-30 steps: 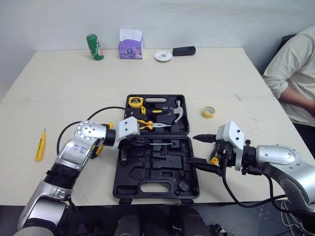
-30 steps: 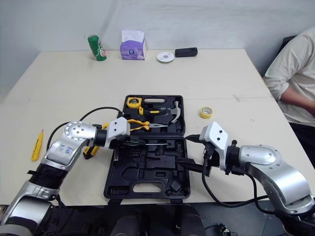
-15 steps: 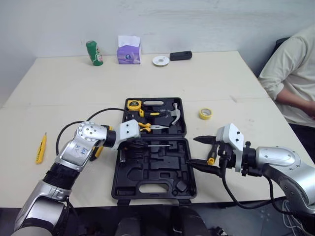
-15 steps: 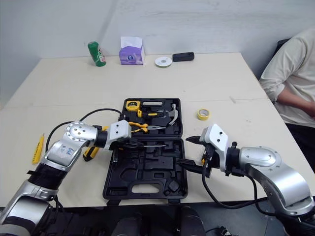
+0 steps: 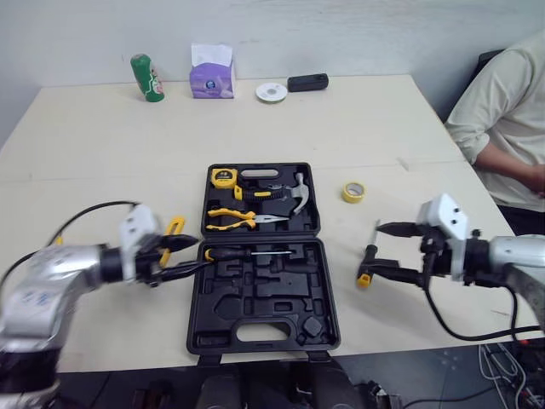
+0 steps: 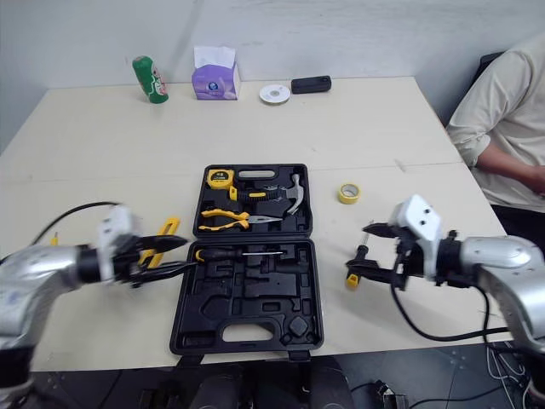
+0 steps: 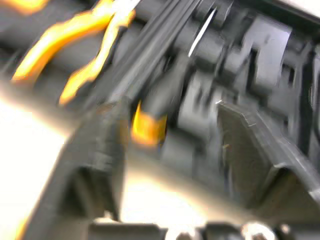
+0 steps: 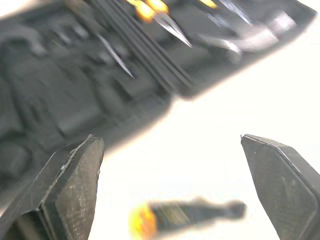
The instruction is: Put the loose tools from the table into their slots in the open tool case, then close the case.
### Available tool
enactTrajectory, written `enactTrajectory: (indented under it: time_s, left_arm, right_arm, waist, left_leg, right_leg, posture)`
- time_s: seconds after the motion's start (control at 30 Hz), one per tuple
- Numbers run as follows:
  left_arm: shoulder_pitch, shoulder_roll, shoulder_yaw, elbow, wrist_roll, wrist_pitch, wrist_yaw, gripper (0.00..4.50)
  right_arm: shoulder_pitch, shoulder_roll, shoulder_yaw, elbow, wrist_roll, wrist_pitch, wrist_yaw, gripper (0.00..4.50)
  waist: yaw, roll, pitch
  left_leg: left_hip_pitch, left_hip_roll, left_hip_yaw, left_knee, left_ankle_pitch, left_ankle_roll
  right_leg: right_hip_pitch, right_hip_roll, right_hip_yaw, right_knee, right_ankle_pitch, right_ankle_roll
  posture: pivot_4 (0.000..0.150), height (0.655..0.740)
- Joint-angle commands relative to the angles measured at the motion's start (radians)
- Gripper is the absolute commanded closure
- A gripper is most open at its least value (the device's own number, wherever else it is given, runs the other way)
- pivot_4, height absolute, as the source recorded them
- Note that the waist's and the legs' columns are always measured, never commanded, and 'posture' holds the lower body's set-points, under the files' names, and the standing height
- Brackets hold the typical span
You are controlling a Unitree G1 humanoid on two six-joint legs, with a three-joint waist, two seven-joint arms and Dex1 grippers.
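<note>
The black tool case lies open mid-table. Its far half holds a tape measure, yellow pliers and a hammer. A black-and-yellow screwdriver rests in a slot along the near half's far edge. My left gripper is open just left of the case, its fingers pointing at that screwdriver's handle and holding nothing. A small screwdriver with a yellow end lies on the table right of the case. My right gripper is open beside it, with the tool lying below its fingers.
A yellow tape roll sits right of the case. A yellow-handled tool lies by my left gripper. A green can, tissue box, white disc and black object line the far edge. A person sits at the right.
My left gripper let go of the screwdriver in the case slot, opened and drew back to the left. My right gripper moved right, away from the case. The camera shifted.
</note>
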Motion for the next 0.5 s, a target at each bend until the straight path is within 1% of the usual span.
enactTrajectory:
  time_s: [0.03, 0.07, 0.1, 0.13, 0.2, 0.23, 0.3, 0.37, 0.43, 0.5]
  left_arm:
    - [0.164, 0.027, 0.253, -0.043, 0.014, 0.017, 0.033, 0.04]
    - [0.197, 0.027, 0.301, -0.040, 0.004, 0.024, 0.040, 0.04]
    - [0.249, 0.018, 0.383, -0.033, -0.007, 0.038, 0.043, 0.04]
    - [0.280, 0.013, 0.430, -0.031, -0.018, 0.047, 0.046, 0.04]
    - [0.390, -0.002, 0.560, 0.050, 0.011, 0.017, 0.043, 0.04]
    - [0.425, -0.005, 0.595, 0.083, 0.024, 0.000, 0.042, 0.04]
    - [0.478, 0.013, 0.642, 0.182, 0.063, -0.047, 0.053, 0.04]
    - [0.494, 0.062, 0.694, 0.321, 0.098, -0.075, 0.087, 0.04]
    - [0.495, 0.104, 0.732, 0.436, 0.108, -0.095, 0.100, 0.04]
    - [0.501, 0.130, 0.736, 0.516, 0.119, -0.132, 0.096, 0.04]
  right_arm:
    - [0.019, -0.077, -0.075, 0.130, -0.053, -0.087, 0.081, 0.00]
    - [0.020, -0.090, -0.081, 0.163, -0.063, -0.104, 0.094, 0.00]
    - [0.023, -0.107, -0.098, 0.205, -0.073, -0.116, 0.103, 0.00]
    - [0.024, -0.116, -0.108, 0.230, -0.079, -0.124, 0.109, 0.00]
    - [0.037, -0.158, -0.146, 0.350, -0.120, -0.182, 0.136, 0.00]
    - [0.042, -0.173, -0.158, 0.394, -0.136, -0.208, 0.149, 0.00]
    - [0.032, -0.204, -0.172, 0.496, -0.170, -0.253, 0.156, 0.00]
    - [0.030, -0.236, -0.188, 0.585, -0.195, -0.295, 0.175, 0.00]
    - [0.030, -0.255, -0.203, 0.639, -0.206, -0.323, 0.193, 0.00]
    - [0.024, -0.259, -0.211, 0.680, -0.213, -0.341, 0.193, 0.00]
  waist:
    - [0.001, -0.001, 0.003]
    - [0.001, -0.001, 0.005]
    - [0.003, -0.002, 0.006]
    - [0.004, -0.003, 0.007]
    - [0.004, -0.003, 0.007]
    - [0.002, -0.003, 0.008]
    - [0.000, -0.002, 0.008]
    - [0.000, -0.002, 0.008]
    - [0.000, -0.002, 0.008]
    - [-0.003, -0.002, 0.008]
  left_leg:
    - [0.000, 0.000, 0.000, 0.000, -0.001, 0.001]
    - [0.000, 0.000, 0.000, 0.000, -0.005, 0.006]
    - [0.000, -0.001, 0.000, 0.001, -0.006, 0.008]
    - [0.000, -0.001, 0.000, 0.001, -0.006, 0.008]
    - [0.000, -0.001, -0.001, 0.001, -0.007, 0.005]
    - [0.000, -0.001, 0.000, 0.001, -0.009, 0.003]
    - [0.000, -0.001, 0.000, 0.001, -0.009, 0.002]
    - [0.000, 0.000, 0.000, 0.000, -0.009, 0.002]
    - [0.000, 0.001, 0.000, 0.000, -0.010, 0.001]
    - [0.000, 0.001, 0.000, 0.000, -0.010, 0.000]
  right_leg:
    - [0.000, 0.000, 0.000, 0.000, 0.000, 0.000]
    - [0.000, -0.001, 0.000, -0.001, 0.000, 0.001]
    - [0.000, -0.001, 0.000, -0.001, 0.001, 0.001]
    - [0.000, -0.001, 0.000, -0.001, 0.001, 0.001]
    - [0.000, -0.001, 0.000, -0.001, 0.001, 0.000]
    - [0.000, -0.002, 0.000, -0.001, 0.001, 0.000]
    - [0.000, -0.001, 0.000, -0.002, 0.000, -0.001]
    - [-0.001, -0.001, 0.000, -0.002, 0.000, -0.002]
    - [-0.002, 0.000, -0.001, -0.001, -0.001, -0.003]
    - [-0.002, 0.000, -0.001, -0.001, -0.001, -0.003]
  posture:
    - [0.150, 0.7252]
    - [0.150, 0.7252]
    - [0.150, 0.7252]
    - [0.150, 0.7252]
    - [0.150, 0.7252]
    - [0.150, 0.7252]
    - [0.150, 0.7252]
    - [0.150, 0.7252]
    - [0.150, 0.7252]
    - [0.150, 0.7252]
